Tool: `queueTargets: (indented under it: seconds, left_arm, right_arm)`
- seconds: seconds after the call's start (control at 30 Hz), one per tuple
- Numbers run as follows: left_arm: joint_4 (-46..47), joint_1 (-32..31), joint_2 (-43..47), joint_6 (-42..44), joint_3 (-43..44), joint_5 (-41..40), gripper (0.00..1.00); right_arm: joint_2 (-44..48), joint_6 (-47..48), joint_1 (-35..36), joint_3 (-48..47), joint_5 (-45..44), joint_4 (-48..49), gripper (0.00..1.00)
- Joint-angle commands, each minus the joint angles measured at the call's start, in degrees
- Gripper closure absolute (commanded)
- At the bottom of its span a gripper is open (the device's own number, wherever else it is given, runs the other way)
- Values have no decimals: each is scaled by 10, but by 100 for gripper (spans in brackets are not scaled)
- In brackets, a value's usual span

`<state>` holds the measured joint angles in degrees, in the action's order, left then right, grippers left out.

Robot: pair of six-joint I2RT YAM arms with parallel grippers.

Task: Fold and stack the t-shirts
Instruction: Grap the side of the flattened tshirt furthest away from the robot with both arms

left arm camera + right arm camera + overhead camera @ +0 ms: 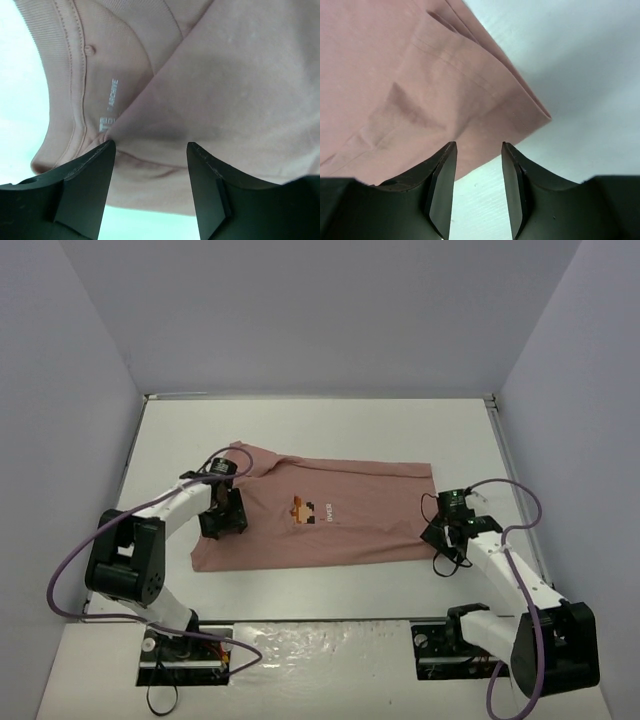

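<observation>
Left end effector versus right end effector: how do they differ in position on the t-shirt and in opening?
The left end effector is over the collar of the t-shirt; the right end effector is at a hem corner. The left one's jaws stand wider apart than the right one's. Below the left is mostly fabric; below the right, the fabric edge and bare table. Both are open, clamping nothing.

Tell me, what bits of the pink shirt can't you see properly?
- Top view: the small text beside the graphic on the t-shirt is too small to read.
- Left wrist view: a fold of cloth covers part of the collar label.
- Right wrist view: the picture's edge cuts off most of the t-shirt.
</observation>
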<state>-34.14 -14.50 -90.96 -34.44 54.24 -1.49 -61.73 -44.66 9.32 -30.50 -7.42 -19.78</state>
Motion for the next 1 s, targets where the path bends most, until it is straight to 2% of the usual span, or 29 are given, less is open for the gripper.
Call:
queueTargets:
  seconds: [0.0, 0.03, 0.1, 0.23, 0.43, 0.77, 0.97]
  left_arm:
    - [-34, 8, 64, 16, 86, 30, 43]
    - [-34, 9, 59, 18, 94, 33, 43]
    - [-33, 28, 30, 38, 193, 67, 43]
    - [-31, 73, -47, 68, 309, 113, 43]
    - [-31, 133, -187, 135, 427, 189, 44]
    - [-28, 174, -304, 259, 512, 264, 44]
    - [46, 204, -332, 241, 488, 347, 52]
  right_arm:
    - [-1, 56, -2, -105, -36, -31, 61]
    - [-4, 59, -2, -129, -35, -31, 61]
    - [-45, 98, -3, -193, -31, -30, 61]
    - [-108, 134, -3, -264, -17, -27, 62]
    - [-147, 171, -4, -303, 6, -12, 62]
    - [-161, 185, -3, -276, 67, 15, 62]
    - [-143, 186, -3, -250, 87, 16, 62]
